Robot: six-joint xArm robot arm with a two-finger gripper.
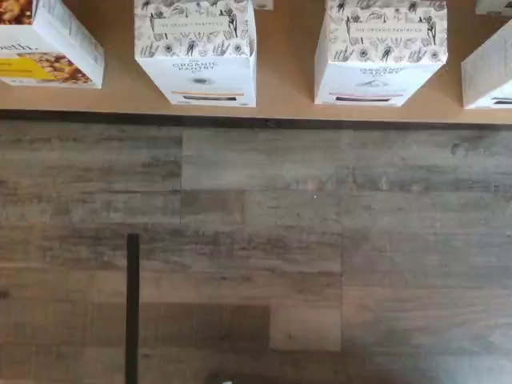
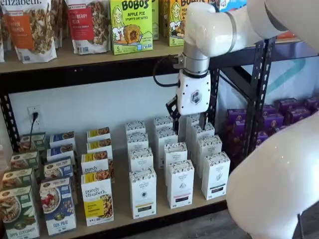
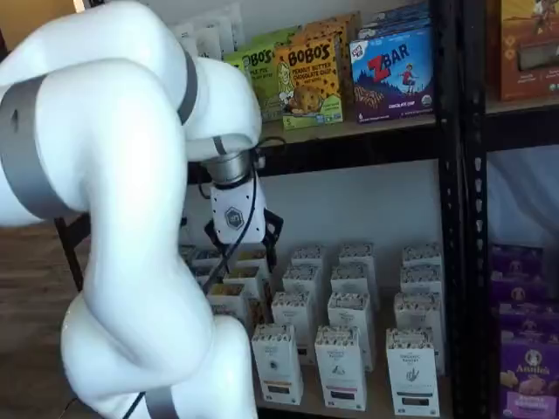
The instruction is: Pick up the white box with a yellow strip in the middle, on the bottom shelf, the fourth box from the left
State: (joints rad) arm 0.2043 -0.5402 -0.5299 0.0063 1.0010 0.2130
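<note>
The white box point(image 2: 142, 192) with a pale yellow strip stands upright at the front of the bottom shelf point(image 2: 164, 215), right of a purely elizabeth box point(image 2: 97, 198). In the wrist view the white box point(image 1: 196, 52) shows from above, with its speckled top and a yellowish strip, at the board's point(image 1: 288, 80) front edge. In a shelf view it is the leftmost front carton point(image 3: 277, 362). My gripper point(image 2: 188, 122) hangs well above the cartons, up and to the right of the box, holding nothing. Its black fingers point(image 3: 272, 229) spread on either side of the white body, so the gripper point(image 3: 243, 249) is open.
Two like white cartons point(image 2: 180, 183) point(image 2: 215, 175) stand right of the box, with more rows behind. Cereal boxes point(image 2: 57, 205) fill the left end. Purple boxes point(image 2: 279, 117) sit beyond a black upright point(image 2: 259, 99). Wood-look floor point(image 1: 320, 240) lies before the shelf, crossed by a black bar point(image 1: 132, 308).
</note>
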